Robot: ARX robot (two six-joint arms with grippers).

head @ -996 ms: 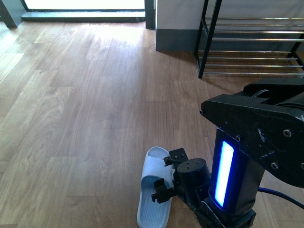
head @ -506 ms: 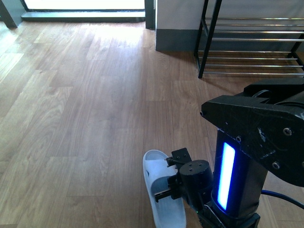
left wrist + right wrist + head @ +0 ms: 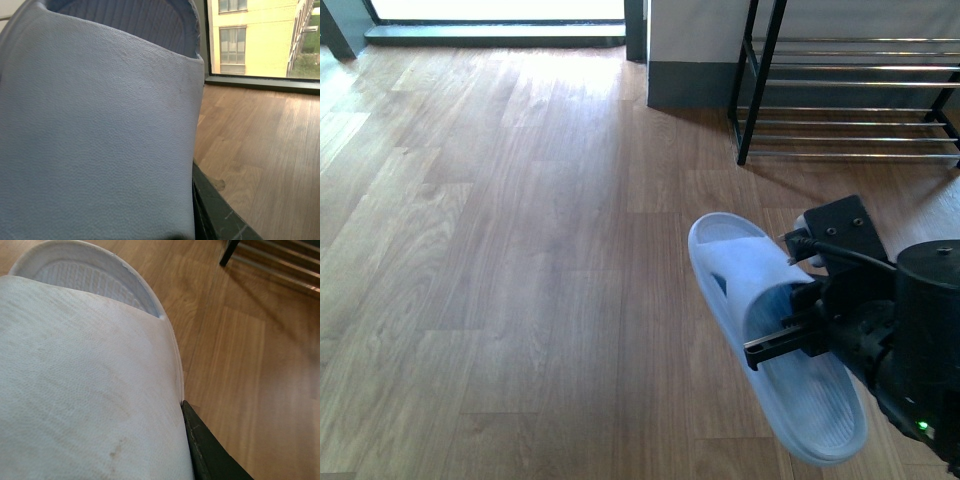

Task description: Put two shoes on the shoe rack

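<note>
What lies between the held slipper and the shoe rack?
Nothing: bare wood floor separates the slipper and the rack, as the front view shows.

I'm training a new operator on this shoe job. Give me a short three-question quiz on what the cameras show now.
1. True or false: the visible tiers of the shoe rack hold a shoe.
2. In the front view the pale blue slipper is: A) on the rack B) held by the right gripper, short of the rack C) lying untouched on the floor.
3. Fill in: behind the second slipper, the left wrist view shows a ____ facing a yellow building.
Key: 1 false; 2 B; 3 window.
</note>
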